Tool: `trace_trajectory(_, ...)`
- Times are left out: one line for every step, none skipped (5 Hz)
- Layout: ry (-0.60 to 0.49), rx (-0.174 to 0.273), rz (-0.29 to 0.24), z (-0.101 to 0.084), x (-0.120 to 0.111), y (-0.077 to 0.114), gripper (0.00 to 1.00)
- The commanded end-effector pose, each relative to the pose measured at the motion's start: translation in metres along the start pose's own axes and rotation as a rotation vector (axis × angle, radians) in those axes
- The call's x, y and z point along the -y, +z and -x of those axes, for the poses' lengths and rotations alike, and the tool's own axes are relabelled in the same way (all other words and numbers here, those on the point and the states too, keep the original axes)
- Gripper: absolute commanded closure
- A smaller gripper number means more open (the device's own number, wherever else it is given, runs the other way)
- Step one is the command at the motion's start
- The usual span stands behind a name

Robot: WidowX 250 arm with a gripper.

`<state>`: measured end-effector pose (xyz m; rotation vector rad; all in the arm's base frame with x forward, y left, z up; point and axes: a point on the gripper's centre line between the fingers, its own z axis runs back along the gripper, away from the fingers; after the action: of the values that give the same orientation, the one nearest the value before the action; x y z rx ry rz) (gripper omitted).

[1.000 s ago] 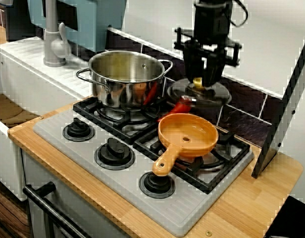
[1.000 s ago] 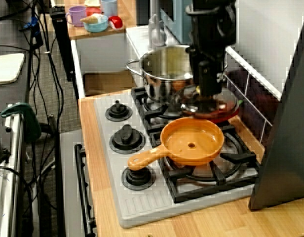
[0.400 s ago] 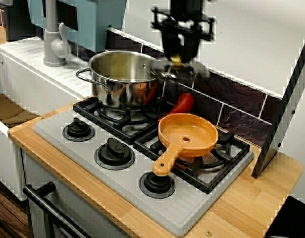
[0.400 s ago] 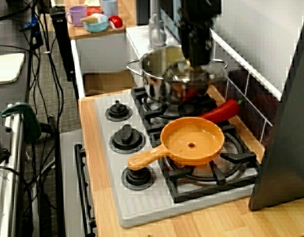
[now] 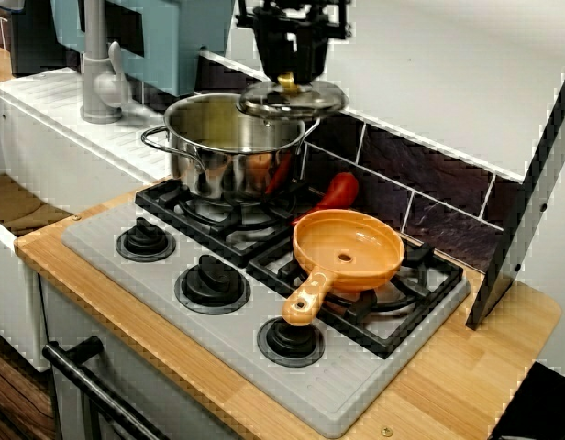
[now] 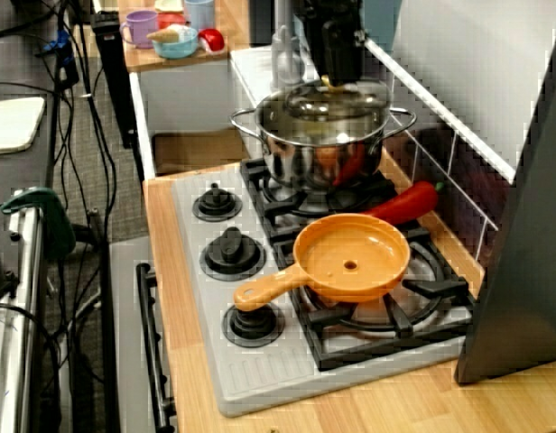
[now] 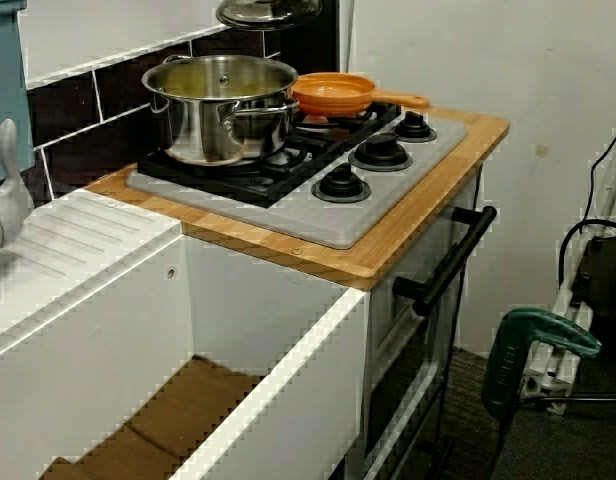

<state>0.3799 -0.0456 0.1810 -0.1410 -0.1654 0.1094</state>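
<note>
In the front view my gripper is shut on the small yellow knob of a glass lid. It holds the lid level just above the back right rim of the steel pot. In the view along the counter the lid hovers over the pot under the gripper. A red pepper lies behind the orange pan. In the sink-side view only the lid shows at the top edge, above the pot.
Black knobs line the front of the grey stove top. A grey faucet and a white sink lie left of the pot. A dark panel leans at the counter's right end. Cups stand on a far shelf.
The gripper has lifted the lid from the back burner area beside the pan and carried it up and left to over the pot. The red pepper is now uncovered.
</note>
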Motion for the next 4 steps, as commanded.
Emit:
trace_trajectory(-0.017, 0.097, 0.014, 0.005, -0.004, 0.027, 1.00)
trace_trajectory(-0.028, 0.115, -0.007, 0.014, -0.007, 0.023, 1.00)
trace_trajectory(-0.032, 0.128, -0.019, 0.025, -0.014, 0.021, 1.00)
trace_trajectory(-0.039, 0.142, -0.027, 0.032, -0.025, 0.025, 1.00)
